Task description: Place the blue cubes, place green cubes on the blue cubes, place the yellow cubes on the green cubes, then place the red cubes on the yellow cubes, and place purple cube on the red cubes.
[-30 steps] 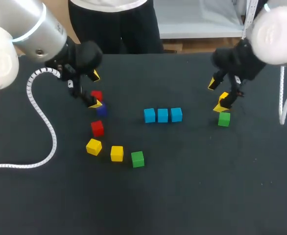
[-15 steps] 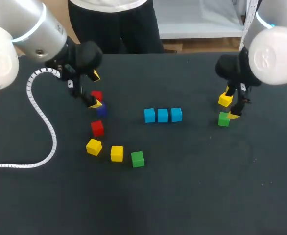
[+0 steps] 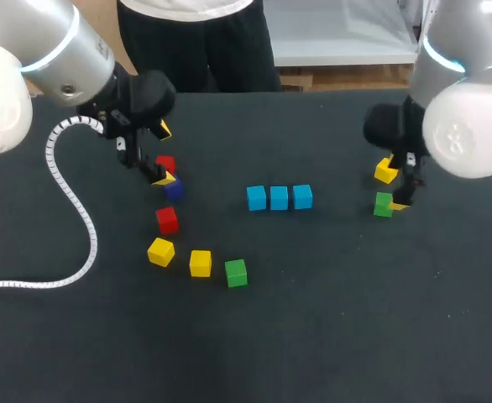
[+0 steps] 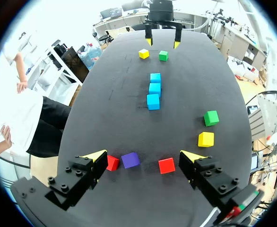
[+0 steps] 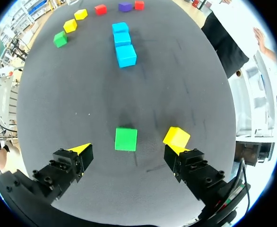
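**Cubes on the counter, both end effectors spread.** Three blue cubes [image 3: 280, 198] stand in a straight row, side against side, near the middle of the dark counter [image 3: 330, 336]. All the cubes are small, plain and single-coloured.

A green cube [image 5: 126, 139] sits flat on the counter to the right of the row, well apart from it. In the right wrist view it lies between the fingers of the right end effector [image 5: 127, 150]. The fingers are spread wide, touch neither side of the cube, and hold nothing. A yellow cube [image 5: 177, 137], turned slightly askew, sits just ahead of one finger [image 5: 188, 163]. Whether the two touch cannot be told. In the head view this cube lies just beyond the green one, toward the counter's far edge.

To the left of the row, the purple cube [image 4: 130, 160] and a red cube [image 4: 166, 165] appear between the fingers of the left end effector [image 4: 144, 156]. It is also spread and holds nothing. A second red cube [image 4: 112, 162] sits just beside one finger, partly hidden by it.

Nearer the counter's front edge, two more yellow cubes [image 3: 200, 263] and a second green cube [image 3: 236, 272] form a loose line, each apart from its neighbour.
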### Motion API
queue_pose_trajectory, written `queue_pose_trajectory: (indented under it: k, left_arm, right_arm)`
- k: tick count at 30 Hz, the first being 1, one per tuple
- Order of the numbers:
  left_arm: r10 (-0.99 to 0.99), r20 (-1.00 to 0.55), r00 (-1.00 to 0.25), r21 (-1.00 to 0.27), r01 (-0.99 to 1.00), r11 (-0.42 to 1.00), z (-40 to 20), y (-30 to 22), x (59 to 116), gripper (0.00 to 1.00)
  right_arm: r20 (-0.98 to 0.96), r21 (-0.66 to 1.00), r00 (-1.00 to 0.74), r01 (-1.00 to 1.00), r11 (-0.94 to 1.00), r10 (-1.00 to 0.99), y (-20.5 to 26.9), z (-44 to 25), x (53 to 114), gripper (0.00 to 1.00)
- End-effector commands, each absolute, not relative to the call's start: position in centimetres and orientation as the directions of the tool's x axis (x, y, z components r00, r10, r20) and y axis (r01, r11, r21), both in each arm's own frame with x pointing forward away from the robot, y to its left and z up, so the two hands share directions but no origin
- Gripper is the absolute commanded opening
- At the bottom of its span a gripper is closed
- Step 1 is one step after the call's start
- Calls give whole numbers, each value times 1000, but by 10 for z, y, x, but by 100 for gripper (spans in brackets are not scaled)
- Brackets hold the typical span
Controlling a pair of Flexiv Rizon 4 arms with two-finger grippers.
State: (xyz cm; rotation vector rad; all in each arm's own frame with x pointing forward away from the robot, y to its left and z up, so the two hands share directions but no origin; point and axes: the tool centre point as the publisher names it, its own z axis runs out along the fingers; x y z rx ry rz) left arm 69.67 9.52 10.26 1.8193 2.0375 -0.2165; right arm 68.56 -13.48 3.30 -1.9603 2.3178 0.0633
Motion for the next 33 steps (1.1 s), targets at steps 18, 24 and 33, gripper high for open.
queue_pose_trajectory:
  k: [18, 24, 33]
  left_arm:
    - [919, -388, -74, 144, 980, 140, 103, 95, 698, 100]
    - [919, -388, -74, 144, 980, 140, 103, 95, 698, 100]
    - [919, -388, -74, 144, 980, 140, 103, 95, 698, 100]
  right_arm:
    - [-94, 16, -91, -996, 90, -991, -128, 6, 718, 100]
    - [-109, 31, -87, -996, 84, -990, -130, -4, 717, 100]
    - [-107, 33, -95, -995, 92, -990, -125, -8, 704, 100]
